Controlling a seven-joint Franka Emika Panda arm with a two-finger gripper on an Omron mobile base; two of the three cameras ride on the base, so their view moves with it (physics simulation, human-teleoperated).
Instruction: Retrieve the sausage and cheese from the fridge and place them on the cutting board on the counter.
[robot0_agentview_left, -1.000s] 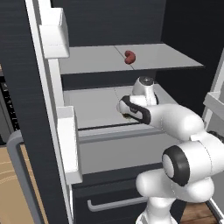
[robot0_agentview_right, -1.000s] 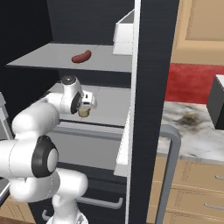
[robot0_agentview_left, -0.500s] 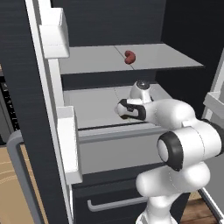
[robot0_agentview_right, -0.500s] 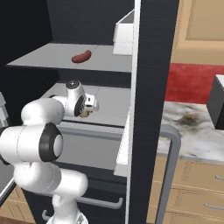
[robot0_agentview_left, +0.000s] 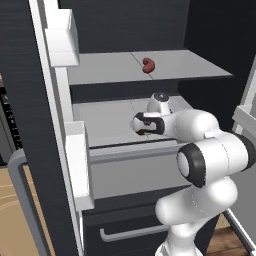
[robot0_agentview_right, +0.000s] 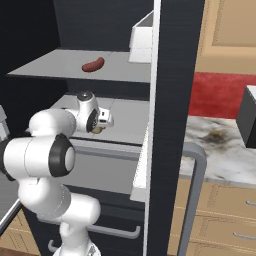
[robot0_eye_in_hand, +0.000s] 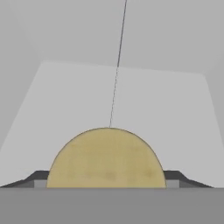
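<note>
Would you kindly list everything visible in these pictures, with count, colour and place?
sausage: one, reddish-brown, on the fridge's upper shelf.
cheese: one, pale yellow, on the lower shelf between the gripper's fingers; whether it is gripped cannot be told.
fridge: one, black with light grey shelves, its doors open.
door bins: white, on the inside of the open doors.
lower drawer: one, black with a grey handle, below the shelves.
counter: one, white-and-grey marble, right of the fridge over light wood cabinets.
red wall panel: one, behind the counter.
dark box: one, at the counter's right edge.
gripper: one, dark-tipped, at the cheese on the lower shelf.
arm: one, white, reaching into the fridge.
</note>
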